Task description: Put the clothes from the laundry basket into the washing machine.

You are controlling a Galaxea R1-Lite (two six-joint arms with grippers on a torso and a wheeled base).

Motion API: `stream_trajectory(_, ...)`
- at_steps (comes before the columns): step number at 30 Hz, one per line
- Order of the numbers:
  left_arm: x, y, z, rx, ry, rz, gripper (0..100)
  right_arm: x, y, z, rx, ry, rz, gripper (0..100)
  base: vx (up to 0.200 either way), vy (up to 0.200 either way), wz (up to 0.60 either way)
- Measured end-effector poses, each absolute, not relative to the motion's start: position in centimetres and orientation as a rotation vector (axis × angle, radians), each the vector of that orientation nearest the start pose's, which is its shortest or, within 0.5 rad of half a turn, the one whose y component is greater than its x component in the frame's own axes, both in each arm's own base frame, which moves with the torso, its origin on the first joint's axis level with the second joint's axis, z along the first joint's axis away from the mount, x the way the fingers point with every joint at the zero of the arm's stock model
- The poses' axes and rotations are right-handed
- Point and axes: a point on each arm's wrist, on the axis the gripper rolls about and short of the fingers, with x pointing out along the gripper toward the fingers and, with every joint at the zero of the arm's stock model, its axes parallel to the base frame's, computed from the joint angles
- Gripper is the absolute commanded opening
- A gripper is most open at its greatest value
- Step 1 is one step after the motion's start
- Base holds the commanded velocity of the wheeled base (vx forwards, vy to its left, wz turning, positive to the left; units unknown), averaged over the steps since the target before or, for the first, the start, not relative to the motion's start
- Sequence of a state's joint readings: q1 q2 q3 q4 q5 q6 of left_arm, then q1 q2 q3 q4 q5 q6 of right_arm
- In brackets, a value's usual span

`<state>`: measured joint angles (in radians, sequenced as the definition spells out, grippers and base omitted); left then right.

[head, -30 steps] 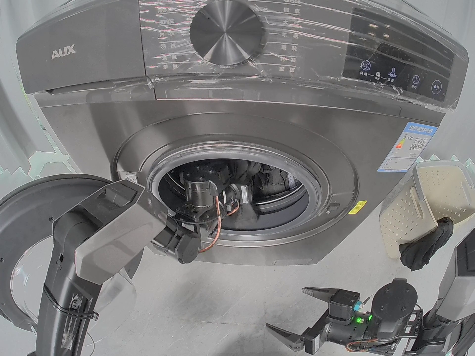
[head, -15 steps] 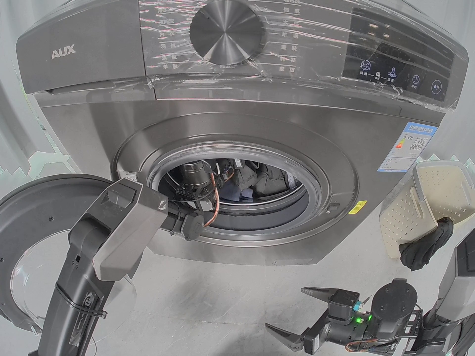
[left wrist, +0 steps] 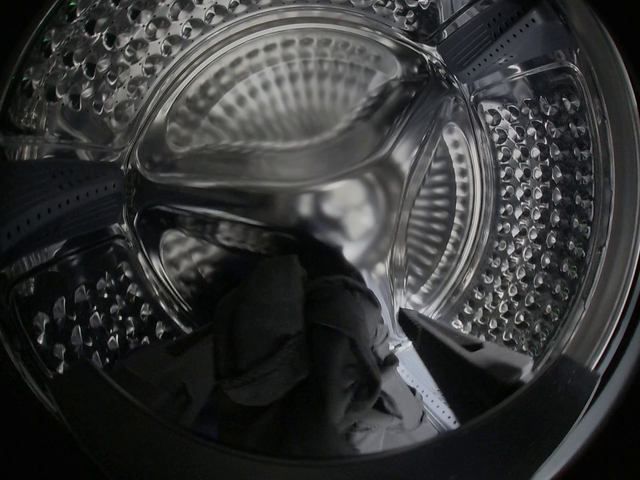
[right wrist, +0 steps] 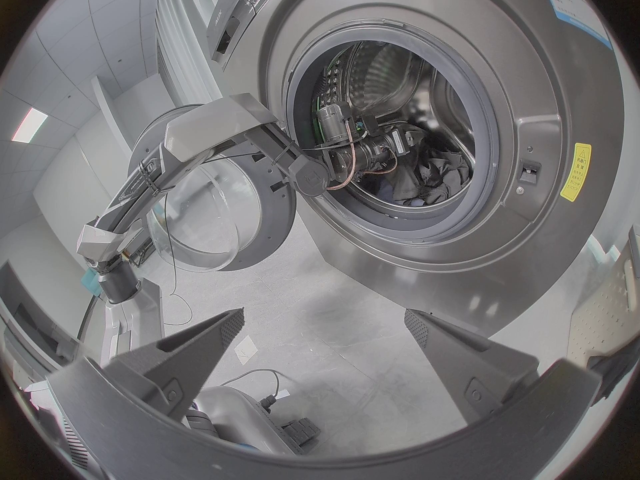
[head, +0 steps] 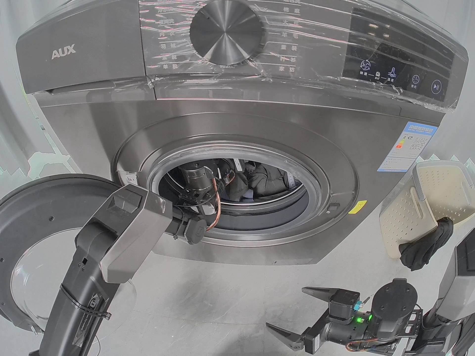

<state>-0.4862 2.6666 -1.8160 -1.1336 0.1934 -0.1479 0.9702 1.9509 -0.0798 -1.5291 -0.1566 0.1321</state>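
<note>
1. Right gripper point(head: 286, 307) hangs low over the grey floor point(head: 222, 292) in front of the washing machine, its two fingers spread wide with nothing between them.
2. To the robot's right of it, the cream perforated laundry basket point(head: 435, 194) stands tilted beside the machine's lower right corner. A black garment point(head: 425, 248) droops over the basket's lower rim.
3. On the robot's left, the round washing machine door point(head: 29, 233) is swung fully open, with its glass bowl facing out.
4. The left arm point(head: 123, 228) passes in front of that door and through the washing machine's point(head: 247, 110) round opening, so that its wrist lies just inside the rim.
5. The left gripper point(left wrist: 313, 321) is inside the drum point(left wrist: 280, 101). One dark finger point(left wrist: 460, 361) shows off to one side, and its partner is lost in the shadow. The jaws stand apart and clamp nothing.
6. Just beyond the left gripper, a heap of dark clothes point(left wrist: 300, 355) rests on the bottom of the drum. From the head view the heap sits right of the wrist, low behind the door seal.
7. Farther back, the drum's dimpled steel wall and ribbed rear plate curve around the heap.
</note>
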Motion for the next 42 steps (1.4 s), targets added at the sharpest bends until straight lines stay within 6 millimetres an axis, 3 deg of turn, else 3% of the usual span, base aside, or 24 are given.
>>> stream_trajectory(9,45.1,-24.7,6.2,-0.2,-0.094,-0.337,100,13.2,18.5,5.5,-0.063,0.35,0.779,100,0.0,0.0,0.0)
stream_trajectory(17,42.2,-24.7,6.6,-0.155,-0.02,-0.374,100,13.3,18.5,5.5,-0.063,0.35,0.775,100,0.0,0.0,0.0)
stream_trajectory(32,32.4,-25.2,5.2,-0.039,0.077,-0.577,100,13.0,17.9,5.6,-0.059,0.359,0.764,100,0.0,0.0,0.0)
stream_trajectory(42,25.2,-22.1,7.4,-0.053,0.074,-0.642,100,12.7,16.6,6.6,-0.031,0.338,0.705,100,0.0,0.0,0.0)
